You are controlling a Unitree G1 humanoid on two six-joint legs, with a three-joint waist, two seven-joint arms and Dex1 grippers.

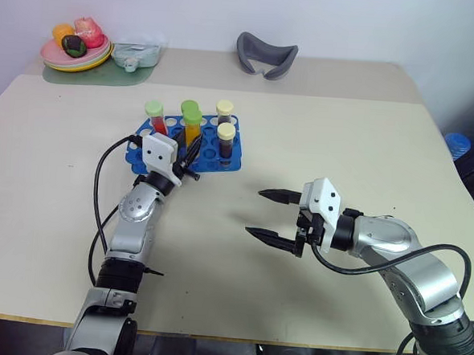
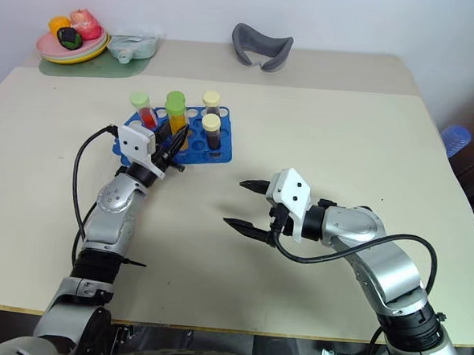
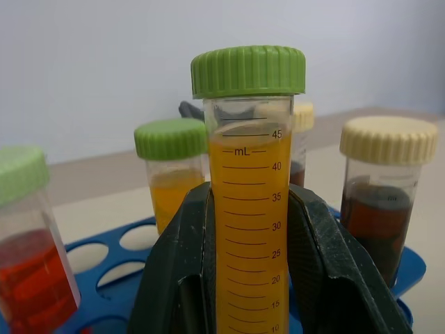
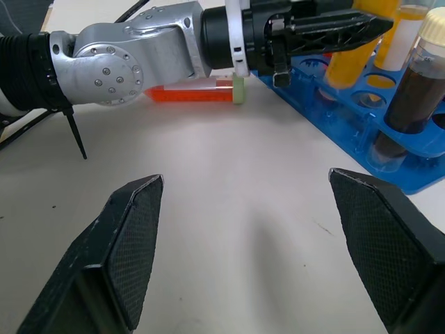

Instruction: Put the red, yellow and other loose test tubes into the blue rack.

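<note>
The blue rack (image 1: 231, 163) stands left of the table's middle. My left gripper (image 1: 190, 154) is shut on a yellow test tube (image 3: 250, 209) with a green cap, upright at the rack's near side. The rack also holds a second yellow tube (image 3: 172, 182), a red tube (image 1: 155, 118) with a pale green cap and two dark tubes (image 1: 225, 140) with cream caps. Another red tube (image 4: 198, 94) lies on the table beside my left forearm. My right gripper (image 1: 255, 212) hovers open over bare table to the right of the rack, with nothing between its fingers.
At the back left sit a plate of fruit (image 1: 76, 51) and a clear container (image 1: 138, 52) on a green mat. A grey curved object (image 1: 266, 54) lies at the back centre. A blue object (image 1: 458, 145) shows beyond the table's right edge.
</note>
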